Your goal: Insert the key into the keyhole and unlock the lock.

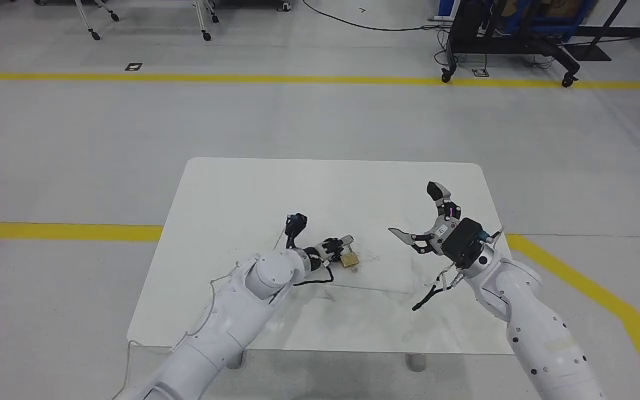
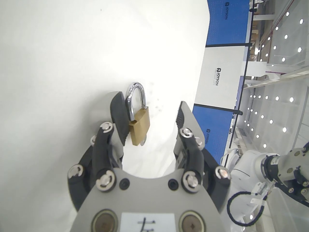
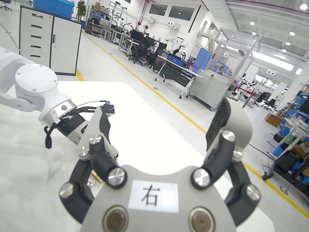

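Left wrist view: padlock (image 2: 139, 124) touching one finger (image 2: 119, 117), left claw (image 2: 150, 111) spread.

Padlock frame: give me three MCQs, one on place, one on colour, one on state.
1. Where is the padlock? A) between the left pincer's fingers B) on a shelf C) on the floor
2. Its body colour? A) black B) brass C) red
3. The right pincer is: A) shut on the padlock B) shut, empty C) open, empty
Answers: 1 A, it lies on the table beside one finger pad; 2 B, brass under a silver shackle; 3 C, fingers spread, nothing between.
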Controlling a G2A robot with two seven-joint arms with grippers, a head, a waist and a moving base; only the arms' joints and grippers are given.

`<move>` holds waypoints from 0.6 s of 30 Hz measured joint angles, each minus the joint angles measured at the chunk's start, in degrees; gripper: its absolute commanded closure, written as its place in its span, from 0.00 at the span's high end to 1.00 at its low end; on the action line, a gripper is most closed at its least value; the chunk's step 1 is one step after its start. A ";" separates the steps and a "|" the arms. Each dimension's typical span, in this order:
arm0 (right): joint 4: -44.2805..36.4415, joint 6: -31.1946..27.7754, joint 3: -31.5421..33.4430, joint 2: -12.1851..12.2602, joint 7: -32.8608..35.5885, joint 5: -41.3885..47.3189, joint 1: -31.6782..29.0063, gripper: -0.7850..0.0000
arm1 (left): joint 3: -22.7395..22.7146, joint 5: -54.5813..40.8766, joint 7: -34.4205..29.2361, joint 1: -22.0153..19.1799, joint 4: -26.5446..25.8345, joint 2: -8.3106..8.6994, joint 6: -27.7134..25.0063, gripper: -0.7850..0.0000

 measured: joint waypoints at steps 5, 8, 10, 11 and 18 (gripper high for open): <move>0.00 0.00 0.00 0.00 0.00 0.00 0.00 1.00 | -7.92 5.01 0.01 6.01 -14.12 3.06 2.47 1.00; 0.00 0.00 0.00 0.00 0.00 0.00 0.00 1.00 | -13.17 7.73 -1.40 10.12 -23.47 4.72 3.11 1.00; 0.00 0.00 0.00 0.00 0.00 0.00 0.00 1.00 | -17.37 9.55 -2.87 13.60 -30.77 5.86 2.29 1.00; 0.00 0.00 0.00 0.00 0.00 0.00 0.00 1.00 | -19.14 10.26 -3.54 15.14 -33.67 6.31 1.68 1.00; 0.23 1.36 0.60 -0.09 0.02 1.17 0.13 1.00 | -28.35 28.41 -5.44 26.23 -46.27 9.26 -8.03 1.00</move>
